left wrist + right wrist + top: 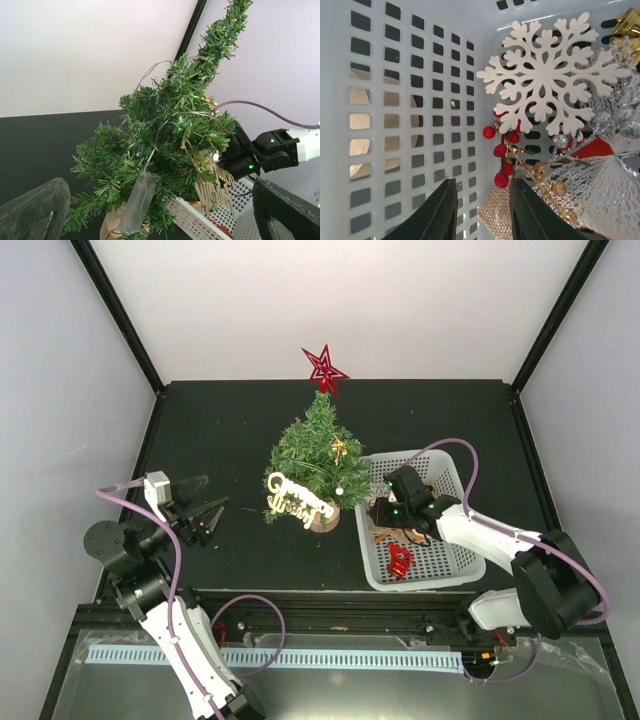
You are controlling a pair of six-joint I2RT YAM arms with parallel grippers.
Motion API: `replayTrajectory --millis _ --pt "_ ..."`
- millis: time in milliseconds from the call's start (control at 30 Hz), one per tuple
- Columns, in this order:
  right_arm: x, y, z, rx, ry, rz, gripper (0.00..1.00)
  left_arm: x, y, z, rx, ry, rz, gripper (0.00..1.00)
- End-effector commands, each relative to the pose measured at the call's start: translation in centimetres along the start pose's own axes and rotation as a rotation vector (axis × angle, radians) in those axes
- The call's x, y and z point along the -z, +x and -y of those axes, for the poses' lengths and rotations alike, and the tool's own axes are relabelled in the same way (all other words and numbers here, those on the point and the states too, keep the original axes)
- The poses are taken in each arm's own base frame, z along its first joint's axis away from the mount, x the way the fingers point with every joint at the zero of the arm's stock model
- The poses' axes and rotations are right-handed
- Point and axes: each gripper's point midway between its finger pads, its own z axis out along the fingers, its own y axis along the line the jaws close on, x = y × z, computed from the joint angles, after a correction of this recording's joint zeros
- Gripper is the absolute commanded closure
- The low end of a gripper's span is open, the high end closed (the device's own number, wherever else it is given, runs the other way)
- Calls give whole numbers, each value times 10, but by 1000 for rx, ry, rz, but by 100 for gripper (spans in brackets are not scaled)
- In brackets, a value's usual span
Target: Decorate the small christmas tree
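Black tabletop (230, 430) filled the middle of the overhead view, boxed in by pale walls. The small christmas tree (315, 460) stood upright at the centre of it, on its pale wooden foot just left of the white basket (445, 558). It already carried a red star (324, 367) at its tip and gold lettering (293, 496) hung low on its left side. In the left wrist view a thin wire of lights ran through the branches (165, 135). The left gripper (212, 492) waited at centre left of the overhead frame, well apart from the tree, its jaws spread wide and empty. The right gripper (385, 515) was down inside the basket at its upper left corner. Its own camera showed the two dark fingers (437, 215) at the bottom of the frame, partly spread, with a narrow gap and nothing pinched between them. Just beyond them lay a scrap of burlap (496, 212) and a sprig of red berries (501, 150). A white snowflake (547, 80) lay flat at upper right, against the perforated basket wall (400, 75). The step in hand looked like picking the next ornament out of the basket. The next move probably called for settling the fingers around the burlap piece or the berry stem and closing firmly. The ornament would then have to be lifted clear of its tangled neighbours before being carried left to a bare branch.
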Motion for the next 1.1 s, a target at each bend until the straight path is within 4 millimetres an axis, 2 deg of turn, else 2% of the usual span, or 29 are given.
replayTrajectory --millis 0,267,633,867,1067 --pt "-1 -20 -9 25 -28 52 70 1 -2 -3 -5 -12 5 1" --pt "-12 -27 -4 14 -14 51 72 1 -1 -2 -7 -9 3 1" --pt "-33 -17 5 5 3 6 76 1 0 -1 -14 -8 3 1" --pt "-33 -17 11 12 28 21 85 1 0 -1 -16 -9 4 1" --pt "-26 -22 14 17 47 51 93 1 0 0 -19 -6 2 1"
